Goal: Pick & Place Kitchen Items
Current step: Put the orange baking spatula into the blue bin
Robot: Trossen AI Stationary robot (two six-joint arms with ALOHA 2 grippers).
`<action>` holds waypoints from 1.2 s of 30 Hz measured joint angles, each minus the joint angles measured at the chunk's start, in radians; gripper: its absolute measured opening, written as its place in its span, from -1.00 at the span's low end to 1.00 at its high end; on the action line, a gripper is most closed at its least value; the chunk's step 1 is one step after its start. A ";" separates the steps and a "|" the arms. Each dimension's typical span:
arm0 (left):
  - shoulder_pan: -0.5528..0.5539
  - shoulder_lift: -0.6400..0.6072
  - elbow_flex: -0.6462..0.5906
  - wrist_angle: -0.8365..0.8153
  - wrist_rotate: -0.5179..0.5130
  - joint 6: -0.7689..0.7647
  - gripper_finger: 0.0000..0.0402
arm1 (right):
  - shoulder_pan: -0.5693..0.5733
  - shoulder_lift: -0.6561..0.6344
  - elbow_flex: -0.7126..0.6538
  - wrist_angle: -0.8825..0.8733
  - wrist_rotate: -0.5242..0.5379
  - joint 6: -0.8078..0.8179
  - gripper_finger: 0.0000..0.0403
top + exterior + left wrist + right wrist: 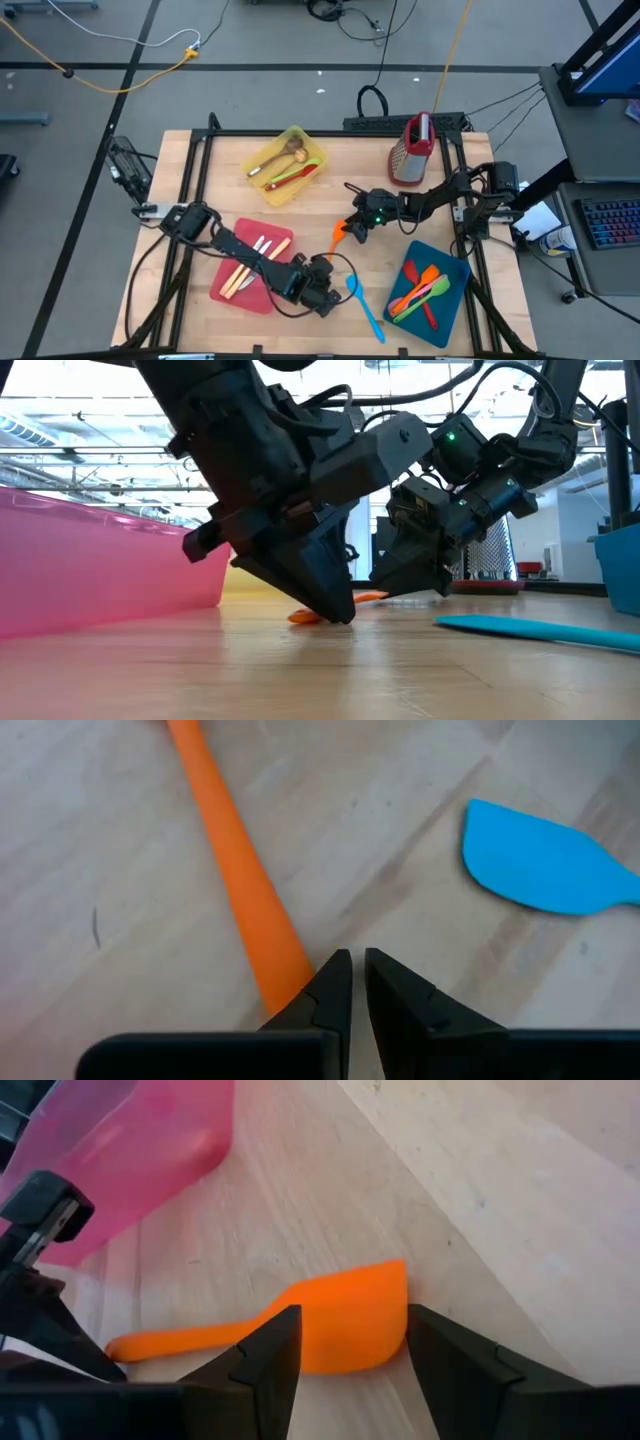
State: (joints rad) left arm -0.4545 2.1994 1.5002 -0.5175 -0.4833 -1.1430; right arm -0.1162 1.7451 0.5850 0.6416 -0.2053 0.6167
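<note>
1. Overhead, the orange spatula (342,234) lies on the bare counter (200,290) between both arms; the left hand (330,297) sits low by its handle end, near the pink-red tray (250,290), and the right hand (358,228) hovers at its blade; the blue spatula (364,306) lies just beside the left hand; other utensils already rest in the yellow tray (290,190) and the blue tray (445,310); a metal grater (412,150) stands at the back.
2. Level with the counter, the left hand (335,610) touches down next to the orange spatula (330,610); the two arms crowd closely, so a bump between them looks a fair risk.
3. From the left wrist, the fingers (335,990) are nearly closed with only a slit between them, holding nothing; the orange handle (240,880) passes beside them, not between; lifting now would likely come up empty.
4. From the right wrist, the fingers (265,1360) stand wide apart, straddling the orange blade (350,1325) without gripping it; if both hands take the same spatula, it may get tugged or flicked away.
5. No brand, label or readable writing shows anywhere.
</note>
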 joint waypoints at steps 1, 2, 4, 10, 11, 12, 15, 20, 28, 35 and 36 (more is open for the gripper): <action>0.003 0.000 0.000 0.000 0.002 0.007 -0.81 | 0.000 0.000 0.000 0.000 0.000 0.000 -0.14; 0.005 0.000 0.000 0.000 -0.001 0.012 -0.81 | 0.000 0.000 0.000 0.000 0.000 0.000 -0.14; 0.005 -0.003 -0.001 0.004 -0.019 0.038 -0.81 | 0.000 0.000 0.000 0.002 0.000 0.000 -0.14; -0.004 -0.070 -0.005 -0.003 -0.166 0.091 -0.81 | 0.000 0.000 0.000 -0.004 -0.002 -0.011 -0.14; -0.006 -0.084 -0.003 -0.015 -0.189 0.089 -0.81 | 0.000 0.001 0.000 -0.004 -0.003 -0.012 -0.14; -0.009 -0.096 -0.003 -0.035 -0.203 0.085 -0.81 | 0.000 0.006 0.000 0.002 -0.004 -0.013 -0.14; -0.012 -0.102 -0.003 -0.083 -0.206 0.075 -0.81 | 0.000 0.016 0.001 0.008 -0.004 -0.005 -0.14; -0.005 -0.080 -0.003 -0.118 -0.173 0.036 -0.81 | 0.000 0.050 0.005 0.044 0.005 -0.001 -0.14; -0.013 -0.054 -0.019 -0.136 -0.094 0.003 -0.81 | 0.000 0.074 0.004 0.085 0.000 0.023 -0.14; -0.016 -0.057 -0.020 -0.091 -0.120 0.006 -0.81 | 0.009 0.075 0.004 0.075 -0.033 0.075 -0.14; -0.011 -0.054 -0.020 -0.079 -0.121 0.016 -0.81 | 0.012 0.075 0.004 0.071 -0.034 0.075 -0.14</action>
State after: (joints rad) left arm -0.4655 2.1449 1.4799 -0.5961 -0.6040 -1.1273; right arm -0.1046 1.8198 0.5888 0.7124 -0.2394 0.6920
